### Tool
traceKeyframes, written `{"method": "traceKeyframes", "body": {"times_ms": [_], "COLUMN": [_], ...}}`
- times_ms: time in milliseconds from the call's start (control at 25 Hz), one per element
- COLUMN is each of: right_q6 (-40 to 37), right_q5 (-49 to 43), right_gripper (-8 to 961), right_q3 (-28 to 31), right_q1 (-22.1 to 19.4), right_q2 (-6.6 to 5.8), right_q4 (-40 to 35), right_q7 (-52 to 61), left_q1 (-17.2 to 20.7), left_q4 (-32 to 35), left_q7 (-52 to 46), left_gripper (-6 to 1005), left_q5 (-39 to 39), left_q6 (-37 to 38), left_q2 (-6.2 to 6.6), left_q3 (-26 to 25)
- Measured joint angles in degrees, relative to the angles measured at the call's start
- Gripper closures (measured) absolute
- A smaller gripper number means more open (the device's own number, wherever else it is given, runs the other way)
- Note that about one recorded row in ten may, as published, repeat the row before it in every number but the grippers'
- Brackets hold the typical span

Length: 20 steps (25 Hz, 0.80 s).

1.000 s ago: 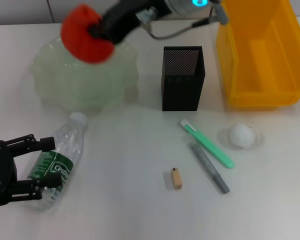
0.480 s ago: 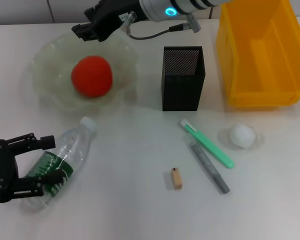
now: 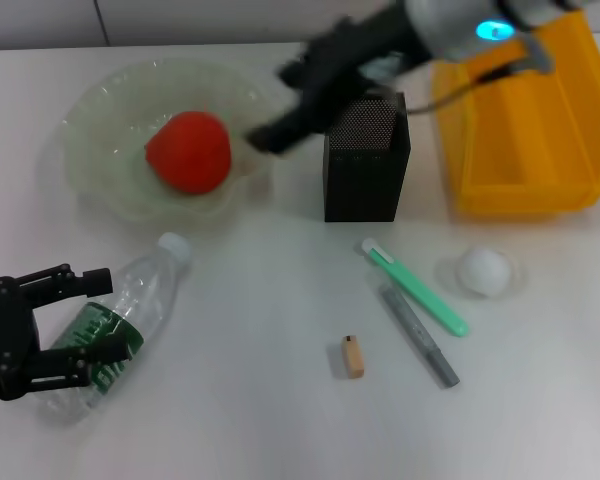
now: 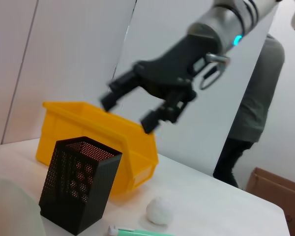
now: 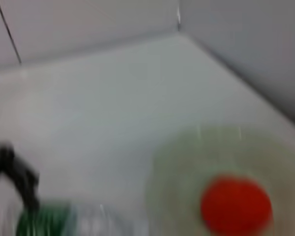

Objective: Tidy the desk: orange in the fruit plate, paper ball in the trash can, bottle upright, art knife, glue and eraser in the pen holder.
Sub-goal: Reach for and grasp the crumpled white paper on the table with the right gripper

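Note:
The orange [image 3: 188,150] [image 5: 236,204] lies in the fruit plate [image 3: 90,110]. My right gripper [image 3: 275,105] [image 4: 130,115] hangs open and empty above the gap between plate and pen holder [image 3: 365,170]. The bottle [image 3: 115,325] lies tilted on its side at the front left, and my left gripper [image 3: 85,325] is open over its green label. The paper ball [image 3: 483,270] sits in front of the yellow trash can [image 3: 525,120]. The green art knife [image 3: 415,285], grey glue [image 3: 420,335] and eraser [image 3: 353,357] lie on the table in front of the holder.
In the left wrist view, the pen holder [image 4: 78,191], trash can [image 4: 88,128] and paper ball [image 4: 160,211] stand in a row. A person [image 4: 255,98] and a cardboard box [image 4: 275,191] are beyond the table's right side.
The right gripper let the orange go into the plate, then swung right toward the pen holder. The bottle turned under the left gripper's fingers.

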Motion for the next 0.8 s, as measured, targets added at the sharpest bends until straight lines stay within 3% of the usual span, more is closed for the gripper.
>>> {"method": "traceKeyframes", "body": {"times_ms": [40,160,240,520,800], "right_q6": [-5.78,-9.53,-12.63,-15.36,-15.61], "right_q5": [-4.81,-9.14,-14.57,-24.59,-26.84], "right_gripper": [176,131,101,124,147], "right_q3": [0.82,1.13,1.79,4.66,4.66], "right_q1": [-2.09,-4.56,-8.59,-11.23,-11.64], "right_q2": [0.11,0.23,0.45,0.43,0.32], "right_q4": [-4.5,-8.07,-10.58,-7.38,-4.27], "right_q7": [2.31,4.0,4.99,4.93,4.04], "left_q1": [0.04,0.07,-0.02,-0.78,-2.3], "left_q4": [0.0,0.0,0.0,0.0,0.09], "left_q7": [-0.03,-0.04,-0.24,-1.13,-2.22], "left_gripper": [171,172,172,173,174], "left_q5": [0.0,0.0,0.0,0.0,1.24], "left_q6": [0.0,0.0,-0.1,-1.09,-1.64], "left_q2": [0.01,0.05,0.15,0.31,0.03], "left_q3": [0.0,0.0,-0.06,-0.09,-0.07]}}
